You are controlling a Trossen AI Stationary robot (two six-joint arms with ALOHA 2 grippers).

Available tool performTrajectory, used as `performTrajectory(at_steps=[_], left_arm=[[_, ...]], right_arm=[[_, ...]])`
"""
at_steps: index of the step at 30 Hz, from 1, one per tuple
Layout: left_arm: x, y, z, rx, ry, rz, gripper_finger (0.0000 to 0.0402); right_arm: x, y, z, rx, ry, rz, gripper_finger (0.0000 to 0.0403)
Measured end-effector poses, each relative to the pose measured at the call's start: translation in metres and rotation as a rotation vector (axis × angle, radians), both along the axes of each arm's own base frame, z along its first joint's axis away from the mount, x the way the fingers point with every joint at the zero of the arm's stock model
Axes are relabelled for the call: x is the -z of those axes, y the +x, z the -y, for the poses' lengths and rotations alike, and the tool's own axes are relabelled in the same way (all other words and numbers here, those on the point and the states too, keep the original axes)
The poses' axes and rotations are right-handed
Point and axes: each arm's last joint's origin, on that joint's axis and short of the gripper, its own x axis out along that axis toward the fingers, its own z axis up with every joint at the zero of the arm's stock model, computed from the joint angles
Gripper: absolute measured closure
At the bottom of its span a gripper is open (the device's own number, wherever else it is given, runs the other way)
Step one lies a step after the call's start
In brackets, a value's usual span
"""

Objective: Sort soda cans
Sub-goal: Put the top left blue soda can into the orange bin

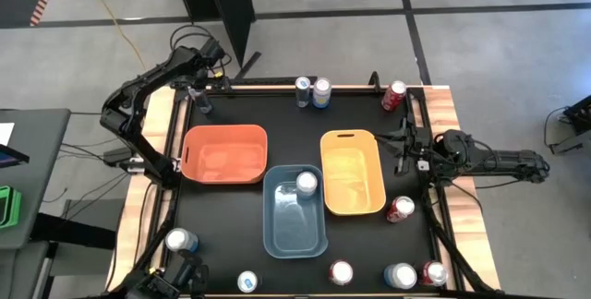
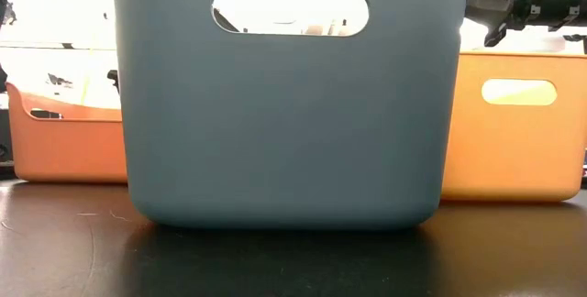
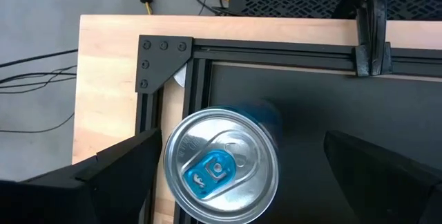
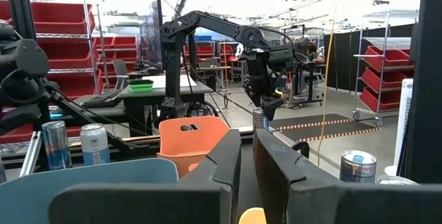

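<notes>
Reaching for a blue-tabbed soda can at the table's 11 o'clock corner: left gripper poised above, fingers spread either side, not yet touching. Next: lower, pinch, carry to a bin. Right gripper idle at 3 o'clock, fingers nearly pressed together, empty

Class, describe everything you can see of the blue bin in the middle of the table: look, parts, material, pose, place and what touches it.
The blue bin is a rectangular, open-topped tub of smooth slate-blue plastic with rounded corners and an oval handle slot in its end wall. It stands upright on the black table, between the orange bin and the yellow bin, close to both. One silver-topped soda can stands inside, near the far end. No gripper touches it.
</notes>
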Motion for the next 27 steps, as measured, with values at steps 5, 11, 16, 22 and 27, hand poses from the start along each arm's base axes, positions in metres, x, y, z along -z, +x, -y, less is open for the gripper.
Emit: performTrajectory(at_steps=[5, 11, 16, 22, 27], left_arm=[[0.0001, 0.0000, 0.0004, -0.002, -0.006, 0.005, 0.0002], [0.0003, -0.0003, 0.0013, -0.001, -0.014, -0.001, 0.0002], [0.0003, 0.0002, 0.0016, 0.001, -0.015, 0.000, 0.0007], [0.0003, 0.0002, 0.0016, 0.001, -0.015, 0.000, 0.0026], [0.0002, 0.0002, 0.0018, 0.001, -0.018, 0.002, 0.0031]], right_arm=[[0.0000, 0.0000, 0.0000, 0.000, 0.000, 0.000, 0.0341], [0.0001, 0.0000, 0.0000, 0.000, 0.000, -0.001, 0.0341], [0.0001, 0.0000, 0.0000, 0.000, 0.000, -0.001, 0.0341], [0.0001, 0.0000, 0.0000, 0.000, 0.000, -0.001, 0.0341], [0.0001, 0.0000, 0.0000, 0.000, 0.000, -0.002, 0.0341]])
